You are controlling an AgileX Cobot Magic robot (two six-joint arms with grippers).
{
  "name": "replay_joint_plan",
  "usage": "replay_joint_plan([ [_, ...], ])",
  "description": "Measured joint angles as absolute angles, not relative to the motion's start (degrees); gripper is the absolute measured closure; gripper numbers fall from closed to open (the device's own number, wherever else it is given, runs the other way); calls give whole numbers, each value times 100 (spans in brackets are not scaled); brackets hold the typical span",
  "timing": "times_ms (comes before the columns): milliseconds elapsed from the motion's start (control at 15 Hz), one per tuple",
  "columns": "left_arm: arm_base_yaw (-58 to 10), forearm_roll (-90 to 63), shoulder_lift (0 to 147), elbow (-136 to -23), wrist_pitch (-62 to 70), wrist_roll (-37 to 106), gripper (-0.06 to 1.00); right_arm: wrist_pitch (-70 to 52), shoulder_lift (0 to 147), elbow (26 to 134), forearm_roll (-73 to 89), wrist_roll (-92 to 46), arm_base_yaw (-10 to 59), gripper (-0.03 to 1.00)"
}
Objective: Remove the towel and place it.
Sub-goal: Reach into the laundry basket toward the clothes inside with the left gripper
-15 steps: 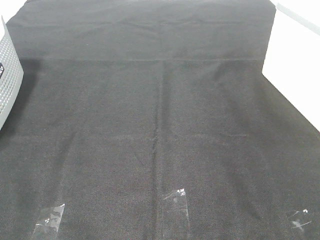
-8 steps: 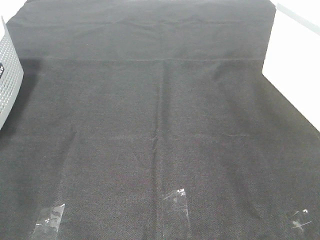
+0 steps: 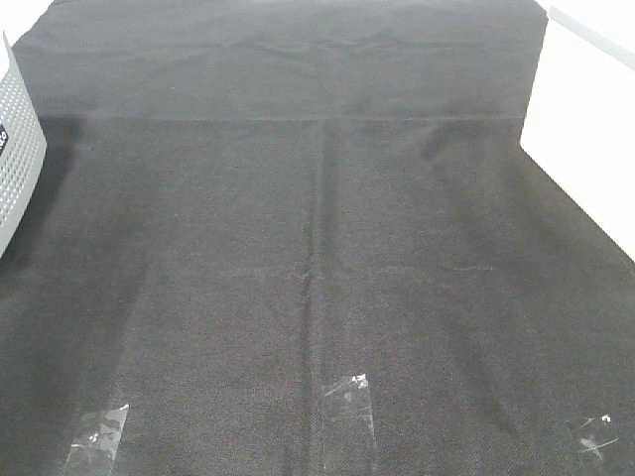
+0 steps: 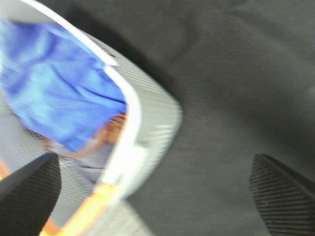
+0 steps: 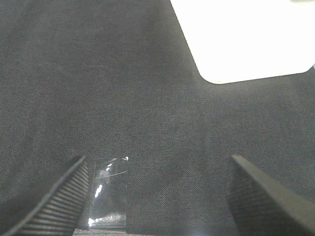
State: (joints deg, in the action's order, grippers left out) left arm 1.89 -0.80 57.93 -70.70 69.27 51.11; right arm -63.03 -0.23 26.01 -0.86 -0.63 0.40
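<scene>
The bright blue towel (image 4: 54,98) shows only in the left wrist view, bunched inside a grey perforated basket (image 4: 142,128). My left gripper (image 4: 152,191) is open and empty, its fingertips spread over the basket's rim and the black cloth. My right gripper (image 5: 157,196) is open and empty above the black cloth. Neither gripper nor the towel shows in the exterior high view, where only the basket's edge (image 3: 18,149) appears at the far left.
A black table cloth (image 3: 317,248) covers the table. Clear tape strips (image 3: 349,392) hold its front edge. A white box-like object stands at the right, also in the right wrist view (image 5: 246,39). Something orange (image 4: 88,206) sits by the basket.
</scene>
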Motion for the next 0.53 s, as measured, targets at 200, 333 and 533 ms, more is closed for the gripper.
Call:
replay_joint_plan([
  [200,189,945,6933,-7981,6927,5420,0,-6303,-23,2601,-86,-63,40,22],
  [333,189,1770,7477,-8245,6927,5495,1,-6303,-23,2601,-86,-63,40,22],
  [533,751,2143,8147,-8308,6675,5552,2,-6303,-23,2601,-86,-63,40,22],
])
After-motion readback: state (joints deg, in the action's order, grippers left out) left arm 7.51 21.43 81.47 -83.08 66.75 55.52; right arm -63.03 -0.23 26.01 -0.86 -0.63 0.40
